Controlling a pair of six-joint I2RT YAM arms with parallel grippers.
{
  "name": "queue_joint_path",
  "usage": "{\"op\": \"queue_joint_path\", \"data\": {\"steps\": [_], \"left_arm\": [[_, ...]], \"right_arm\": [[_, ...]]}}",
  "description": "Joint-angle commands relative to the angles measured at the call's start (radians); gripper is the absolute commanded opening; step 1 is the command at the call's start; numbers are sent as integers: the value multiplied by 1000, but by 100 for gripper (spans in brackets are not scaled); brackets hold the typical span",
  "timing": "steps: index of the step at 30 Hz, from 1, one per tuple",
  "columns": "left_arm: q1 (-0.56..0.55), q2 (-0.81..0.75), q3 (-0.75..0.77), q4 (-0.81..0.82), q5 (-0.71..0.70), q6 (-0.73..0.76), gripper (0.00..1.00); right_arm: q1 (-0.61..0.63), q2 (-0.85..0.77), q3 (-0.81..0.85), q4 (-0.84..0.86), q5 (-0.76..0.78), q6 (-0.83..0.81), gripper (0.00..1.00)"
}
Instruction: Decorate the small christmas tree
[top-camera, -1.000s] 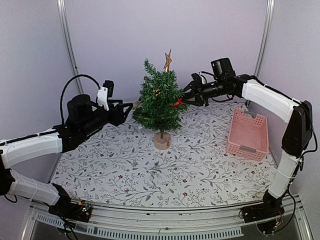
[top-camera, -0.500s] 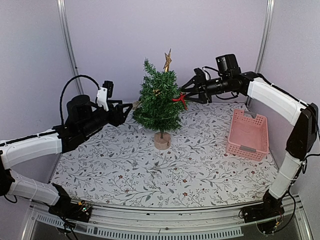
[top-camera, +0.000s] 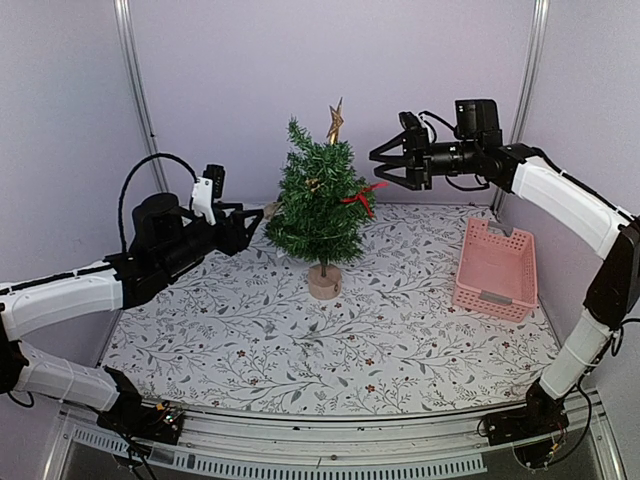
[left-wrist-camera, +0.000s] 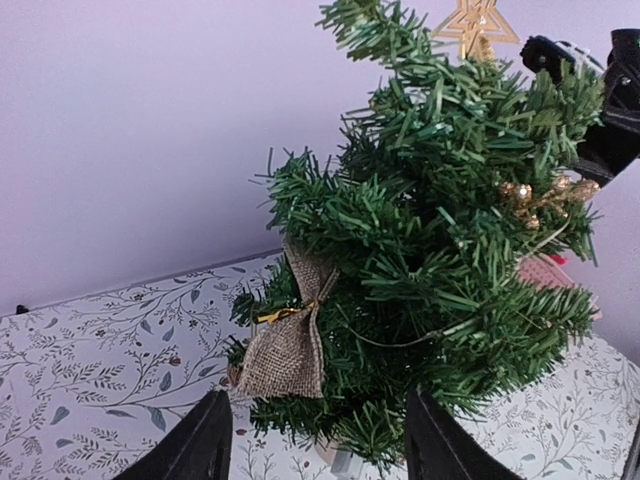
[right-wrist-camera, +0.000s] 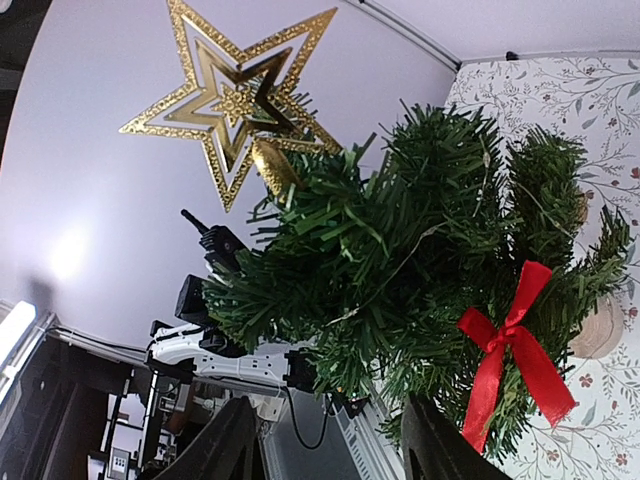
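Overhead: the tree (top-camera: 318, 210) stands toward the back of the table (top-camera: 300, 340). My right gripper (top-camera: 388, 166) hangs just beside it, jaws spread, empty.

Left wrist: the left gripper (left-wrist-camera: 318, 425) gapes empty under the burlap bow (left-wrist-camera: 285, 345).

Right wrist: 1 red bow (right-wrist-camera: 510, 350) sits on a branch. I'd pull straight away, snagging no needles.

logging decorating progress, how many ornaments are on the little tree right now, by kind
gold star topper: 1
red ribbon bow: 1
burlap bow: 1
gold bead cluster: 1
total on the small christmas tree: 4
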Motion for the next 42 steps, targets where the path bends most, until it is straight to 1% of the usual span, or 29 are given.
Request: {"op": "queue_joint_path", "data": {"steps": [1, 5, 8, 11, 13, 16, 20, 23, 27, 29, 32, 34, 38, 39, 40, 41, 42], "left_arm": [[15, -25, -24, 12, -27, -26, 60], [18, -14, -30, -19, -25, -57, 60], [25, -11, -45, -30, -27, -90, 60], [46, -14, -68, -38, -25, -158, 60], [59, -16, -87, -37, -16, -202, 60], [74, -19, -115, -32, -13, -254, 60], [105, -17, -147, -36, 9, -325, 61], [152, -7, -155, -75, 34, -380, 62], [201, 32, -145, -123, 115, -413, 64], [222, 57, -134, -146, 151, -425, 66], [248, 92, -119, -177, 192, -439, 73], [266, 119, -110, -192, 224, -446, 77], [287, 156, -85, -228, 256, -447, 86], [292, 163, -79, -234, 258, -447, 96], [294, 170, -73, -238, 260, -448, 99], [297, 177, -71, -242, 262, -448, 99], [298, 183, -69, -246, 265, -449, 99]], "right_arm": [[-42, -62, -71, 124, -50, 24, 53], [-136, -113, -202, 206, -60, 79, 53], [-196, -143, -267, 204, -32, 72, 53], [-247, -154, -328, 179, 2, 48, 52], [-256, -146, -352, 137, 47, 15, 52], [-257, -105, -382, 97, 70, -57, 52], [-256, -78, -432, 120, 97, -106, 52], [-256, -53, -437, 112, 115, -172, 54], [-256, 0, -450, 100, 125, -252, 55], [-255, 24, -463, 98, 129, -285, 55], [-256, 33, -489, 122, 121, -325, 57], [-254, 30, -499, 124, 132, -352, 61], [-257, 21, -496, 60, 183, -429, 68], [-256, 12, -506, 52, 195, -437, 70], [-257, -1, -515, 45, 203, -442, 72], [-261, -9, -534, 41, 207, -444, 74], [-267, -20, -550, 38, 205, -443, 79]]}}
